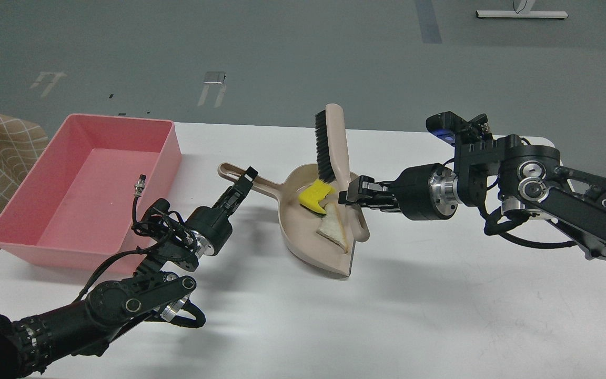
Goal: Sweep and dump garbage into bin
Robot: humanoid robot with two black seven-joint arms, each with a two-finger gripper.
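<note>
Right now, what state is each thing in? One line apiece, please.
Pink bin: upright on the table, nothing inside.
Dustpan: on the table, holding both scraps.
Yellow sponge piece: in the dustpan, clear of the brush bristles.
Bread slice: in the dustpan.
Brush: held up over the dustpan.
Right gripper: shut on the brush handle.
Left gripper: at the dustpan handle; grip unclear.

- Single head view, mounted high, facing forward and down onto the white table (440,316).
- Near range: table fills the lower frame, grey floor beyond its far edge.
- Both arms enter from the table's near corners.
</note>
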